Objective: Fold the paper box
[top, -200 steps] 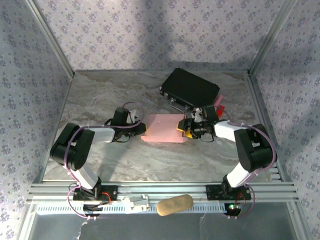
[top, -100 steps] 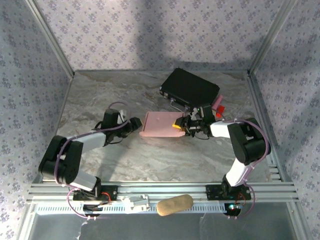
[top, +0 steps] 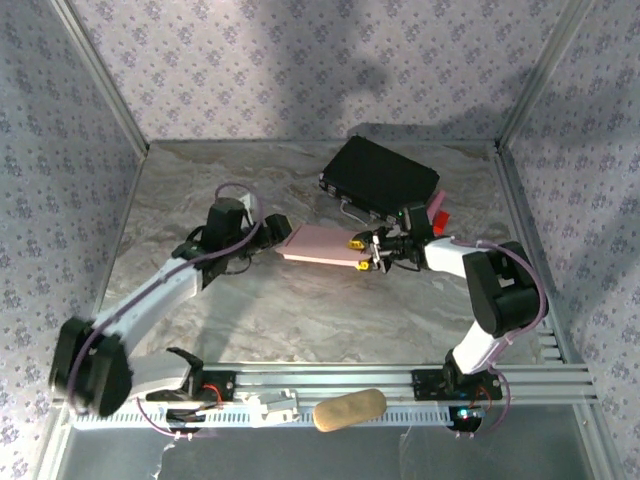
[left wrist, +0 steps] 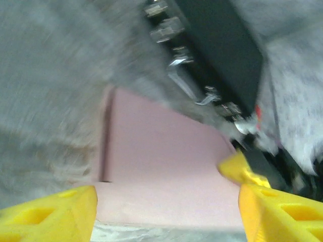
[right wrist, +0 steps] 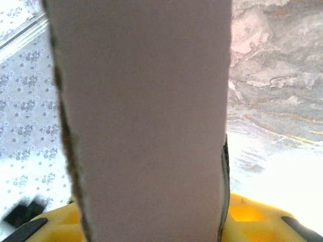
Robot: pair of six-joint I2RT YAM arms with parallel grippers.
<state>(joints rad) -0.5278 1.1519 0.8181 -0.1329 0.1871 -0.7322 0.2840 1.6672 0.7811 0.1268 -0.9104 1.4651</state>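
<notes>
Since the paper box [top: 320, 244] is the main thing here, we'll start there. It's a slim pale pink rectangle about mid-table, just in front of the black case [top: 380, 175], with an arm at each end. From above it reads as a narrow slanted strip running left to right. We can't tell if its underside touches the marble table [top: 250, 320] or sits just off it.

The right gripper [top: 360, 255] has it by the right end. In the right wrist view the pink card runs straight up from between the yellow pads [right wrist: 250, 218], so we'd say the jaws are closed down to the card's thickness.

The left gripper [top: 276, 229] is right up at the box's left end. Its own wrist view is pretty blurry, but the two yellow fingers [left wrist: 50, 214] sit far apart at the bottom corners with the pink face spread out ahead of them. We'd call it wide open with nothing pinched. Whether a fingertip brushes the card, we can't say.

Further out, the case's metal latches [left wrist: 177, 62] face the box and a small red thing [top: 438, 210] pokes out by the case's right corner. A tan oblong [top: 350, 408] lies by the metal rails [top: 330, 378] near the arm bases.
</notes>
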